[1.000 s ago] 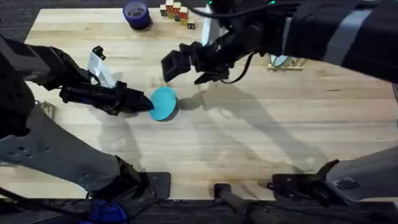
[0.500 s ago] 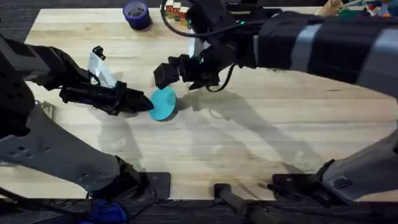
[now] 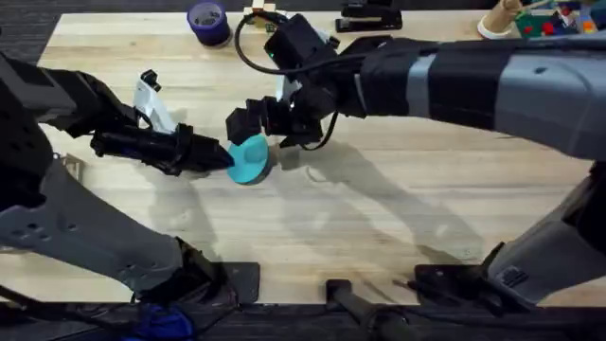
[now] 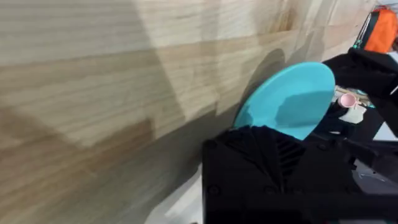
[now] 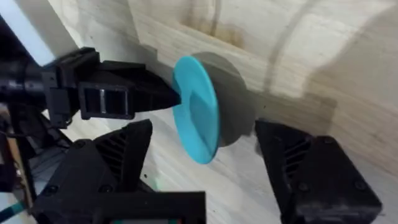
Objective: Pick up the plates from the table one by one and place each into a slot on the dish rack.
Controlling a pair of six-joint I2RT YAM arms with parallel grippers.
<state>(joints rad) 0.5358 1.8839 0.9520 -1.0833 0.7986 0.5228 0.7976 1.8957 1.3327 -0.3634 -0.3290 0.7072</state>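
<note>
The table [image 3: 379, 218], broad and plank-grained, carries a purple tape roll [image 3: 208, 21] at its far edge. Across it reaches the right arm, its right gripper [image 3: 270, 121] hanging just beside and above the teal plate [image 3: 249, 157]. The right wrist view shows that claw spread wide, one black finger [image 5: 118, 155] to each side of the plate's thin edge, neither touching it. The left gripper [image 3: 213, 156] comes in from the other side, its jaws closed on the rim of the plate and holding it up on edge, tilted clear of the wood, as the left wrist view confirms.

The step in hand looks like a handover: the left arm presents the plate, the right arm lines up to take it. Whether the plate's lower edge rests on the table is hard to tell from above.

Next, the right claw needs to settle over the free rim and close firmly before the left lets go; then it can carry the plate toward a slot on the dish rack. A loose pinch on such a thin, smooth edge could let it slip.
</note>
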